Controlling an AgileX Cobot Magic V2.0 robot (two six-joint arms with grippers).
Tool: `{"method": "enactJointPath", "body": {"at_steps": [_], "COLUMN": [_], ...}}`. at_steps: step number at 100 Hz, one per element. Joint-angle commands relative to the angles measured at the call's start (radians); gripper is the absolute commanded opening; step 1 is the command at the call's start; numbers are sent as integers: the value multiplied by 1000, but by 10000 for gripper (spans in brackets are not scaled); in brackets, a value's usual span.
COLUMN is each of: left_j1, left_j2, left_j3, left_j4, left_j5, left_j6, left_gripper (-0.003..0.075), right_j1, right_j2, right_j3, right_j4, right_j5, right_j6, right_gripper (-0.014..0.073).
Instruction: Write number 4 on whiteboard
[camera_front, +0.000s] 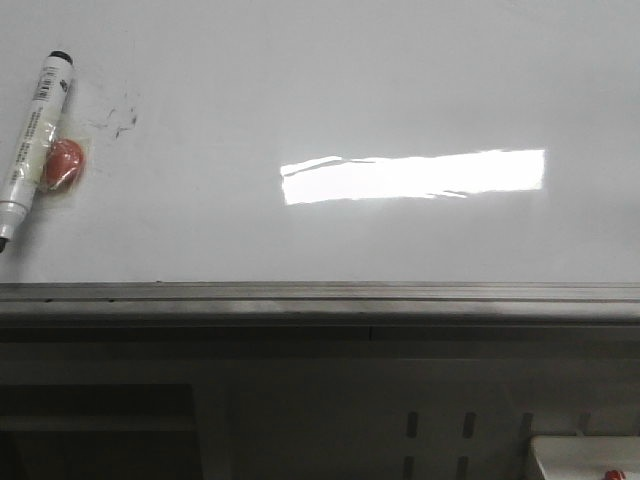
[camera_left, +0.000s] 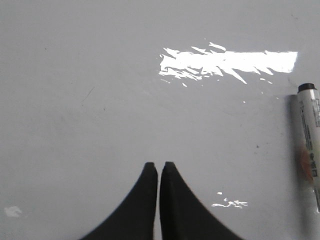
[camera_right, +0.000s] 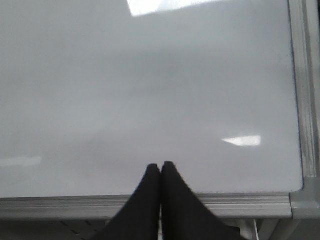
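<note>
So, marker: we see a white-barrelled marker with a black cap lying at the far left of the whiteboard, tilted, its cap end pointing away from the rail; a small red round thing sits touching its barrel.
Old ink: faint grey smudges lie just right of the marker's cap end; we see no number 4 anywhere on the board yet.
Board: glossy and white, with a bright rectangular reflection right of centre and a grey metal rail along its near edge.
Handling of the marker: we judge it light, stiff and smooth, so it may roll or slide on the slick surface; we would take it around mid-barrel, clear of the red thing, with the cap end free.
Handling of the board: we judge it rigid and slippery, so a light, steady pressure should do for writing.
Left gripper: its two black fingers are pressed together with nothing between them; it hangs over bare board, the marker well apart at the edge of its view.
Right gripper: likewise closed and empty, poised over the rail near the board's corner frame.
</note>
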Motion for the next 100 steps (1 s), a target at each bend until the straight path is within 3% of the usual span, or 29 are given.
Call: {"method": "enactJointPath", "body": {"at_steps": [1,9,19,26,42,59,84,100], "left_j1": [0,-1,-1,-1,-52,-265,-519,-542], "left_j2": [53,89,130,167,250,325,471,557], "left_j3": [-40,-40,-40,-36,-36,-36,-36,-36], "left_j4": [-9,-9,-16,-34,12,123,-7,-62], "left_j5": [-126,-169,-255,-335,-470,-538,-540,-565], "left_j6": [-4,-3,-3,-3,-3,-37,-37,-35], "left_gripper": [13,144,373,448,449,448,447,447], "right_j1": [-5,-5,-5,-5,-5,-5,-5,-5], "right_j2": [50,73,83,83,83,83,83,83], "right_j3": [-41,-41,-41,-41,-41,-41,-41,-41], "right_j4": [6,6,6,6,6,6,6,6], "right_j5": [-52,-52,-52,-52,-40,-36,-34,-34], "right_j6": [-2,-2,-2,-2,-2,-2,-2,-2], "right_gripper": [-53,-53,-53,-53,-53,-53,-53,-53]}}
